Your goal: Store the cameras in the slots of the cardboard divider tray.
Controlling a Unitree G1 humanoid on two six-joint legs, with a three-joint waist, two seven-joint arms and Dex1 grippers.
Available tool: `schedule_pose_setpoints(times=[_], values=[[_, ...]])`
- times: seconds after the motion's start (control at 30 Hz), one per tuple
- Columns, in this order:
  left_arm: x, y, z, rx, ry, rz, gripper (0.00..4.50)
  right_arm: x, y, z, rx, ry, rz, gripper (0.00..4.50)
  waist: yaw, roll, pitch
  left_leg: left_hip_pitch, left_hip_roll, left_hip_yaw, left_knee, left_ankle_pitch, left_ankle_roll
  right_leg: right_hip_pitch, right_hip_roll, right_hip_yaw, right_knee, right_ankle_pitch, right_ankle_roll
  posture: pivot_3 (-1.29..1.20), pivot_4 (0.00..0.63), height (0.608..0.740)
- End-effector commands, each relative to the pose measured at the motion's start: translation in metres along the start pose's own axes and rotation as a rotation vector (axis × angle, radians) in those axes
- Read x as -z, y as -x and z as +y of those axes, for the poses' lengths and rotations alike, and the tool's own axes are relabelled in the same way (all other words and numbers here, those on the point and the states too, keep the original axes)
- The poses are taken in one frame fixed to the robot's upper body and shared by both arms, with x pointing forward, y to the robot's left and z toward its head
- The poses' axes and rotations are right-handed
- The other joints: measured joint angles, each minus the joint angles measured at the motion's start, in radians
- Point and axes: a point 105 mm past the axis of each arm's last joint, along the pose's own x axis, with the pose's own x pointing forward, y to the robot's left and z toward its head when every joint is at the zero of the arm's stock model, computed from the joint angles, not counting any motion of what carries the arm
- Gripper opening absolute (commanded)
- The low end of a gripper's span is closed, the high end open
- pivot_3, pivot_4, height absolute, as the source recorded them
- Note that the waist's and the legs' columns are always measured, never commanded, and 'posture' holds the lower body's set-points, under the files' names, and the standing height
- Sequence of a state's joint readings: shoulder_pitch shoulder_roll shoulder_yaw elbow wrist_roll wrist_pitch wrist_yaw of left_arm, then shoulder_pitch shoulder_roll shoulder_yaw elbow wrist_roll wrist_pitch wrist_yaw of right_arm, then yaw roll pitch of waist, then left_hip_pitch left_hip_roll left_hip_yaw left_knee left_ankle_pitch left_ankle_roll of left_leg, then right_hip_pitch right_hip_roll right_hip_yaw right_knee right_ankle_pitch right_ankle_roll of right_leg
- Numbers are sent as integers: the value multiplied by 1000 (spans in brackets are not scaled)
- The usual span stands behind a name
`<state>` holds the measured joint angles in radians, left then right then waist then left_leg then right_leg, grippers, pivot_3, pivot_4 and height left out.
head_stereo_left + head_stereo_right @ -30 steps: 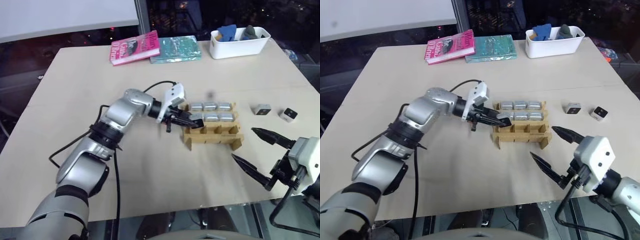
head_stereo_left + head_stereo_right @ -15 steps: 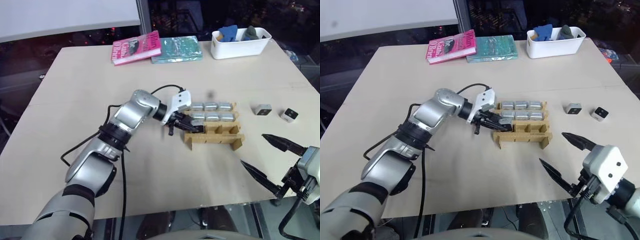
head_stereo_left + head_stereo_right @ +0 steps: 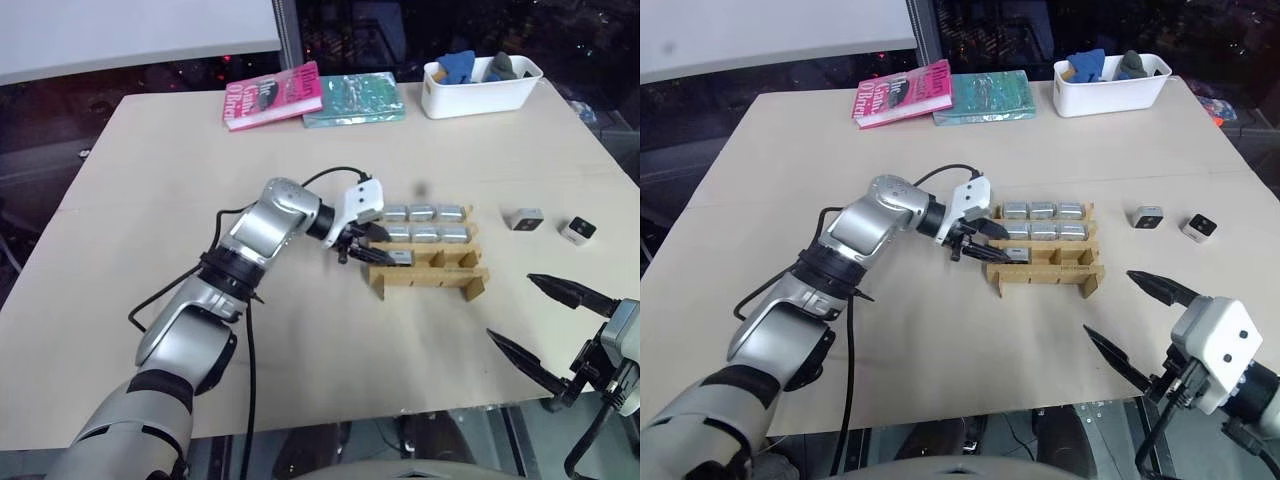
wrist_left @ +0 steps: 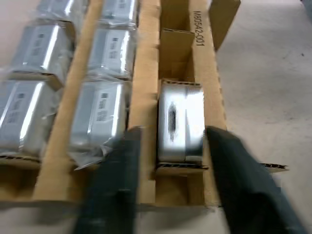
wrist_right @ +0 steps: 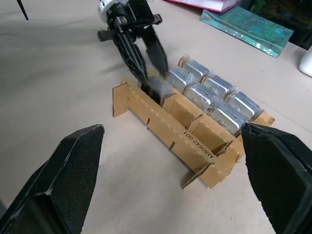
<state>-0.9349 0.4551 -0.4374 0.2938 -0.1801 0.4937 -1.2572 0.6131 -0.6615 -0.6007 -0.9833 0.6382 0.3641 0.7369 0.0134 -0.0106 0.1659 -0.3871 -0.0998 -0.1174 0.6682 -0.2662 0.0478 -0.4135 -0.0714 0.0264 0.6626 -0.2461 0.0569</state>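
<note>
The cardboard divider tray [image 3: 432, 278] lies mid-table. Its two far rows hold several silver wrapped cameras [image 3: 424, 212]. One more camera [image 4: 180, 122] sits in the near row's left slot. My left gripper [image 3: 385, 247] is over that slot, open, with a black finger [image 4: 117, 185] on each side of the camera and a gap to it. Two loose cameras [image 3: 522, 218] [image 3: 577, 229] with black faces lie on the table right of the tray. My right gripper [image 3: 510, 307] hovers open and empty near the table's front edge, right of the tray.
A white bin [image 3: 478, 85] with blue and grey items stands at the back right. A pink book [image 3: 270, 95] and a teal book [image 3: 352, 98] lie at the back. A black cable trails from my left arm.
My left gripper's fingers have spread apart, letting go of the camera now resting in the near-left slot. The right gripper stays about where it was, still open.
</note>
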Motion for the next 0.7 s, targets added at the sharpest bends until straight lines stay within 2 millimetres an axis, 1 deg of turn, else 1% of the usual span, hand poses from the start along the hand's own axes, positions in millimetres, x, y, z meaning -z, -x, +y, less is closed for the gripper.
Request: schedule_pose_setpoints(times=[0.03, 0.3, 0.47, 0.57, 0.63, 0.7], values=[[-21, 11, 0, -48, -29, -75, 3950, -6, -1, -2, 5, 18, -38, 4500, 0, 0, 0, 0, 0, 0, 0, 0, 0, 0, 0, 0, 0, 0, 0, 0, 150, 740], [-35, 37, -5, -156, 39, -174, 3950, -2, -5, -12, 2, -1, -50, 4500, 0, 0, 0, 0, 0, 0, 0, 0, 0, 0, 0, 0, 0, 0, 0, 0, 150, 740], [-34, 65, -6, -258, 87, -276, 3950, 0, -6, -19, 10, -13, -58, 4500, 0, 0, 0, 0, 0, 0, 0, 0, 0, 0, 0, 0, 0, 0, 0, 0, 150, 740], [-28, 80, -3, -356, 112, -318, 3950, -3, -8, -26, 39, -32, -85, 4500, -1, 0, 0, 1, 0, 0, 0, 0, 0, 0, 0, 1, 0, 0, 0, 0, 150, 740], [-31, 88, -3, -391, 130, -414, 3950, 0, -10, -33, 70, -31, -80, 4500, 1, 0, 0, 1, 0, 0, 0, 0, 0, 1, -1, 1, 1, 0, 0, 0, 150, 740], [-36, 94, -6, -430, 100, -513, 3950, 10, -15, -55, 198, -18, -32, 4500, 2, 0, -1, 1, 0, -1, 0, 0, 0, 1, -1, 0, 0, 0, 0, 0, 150, 740]])
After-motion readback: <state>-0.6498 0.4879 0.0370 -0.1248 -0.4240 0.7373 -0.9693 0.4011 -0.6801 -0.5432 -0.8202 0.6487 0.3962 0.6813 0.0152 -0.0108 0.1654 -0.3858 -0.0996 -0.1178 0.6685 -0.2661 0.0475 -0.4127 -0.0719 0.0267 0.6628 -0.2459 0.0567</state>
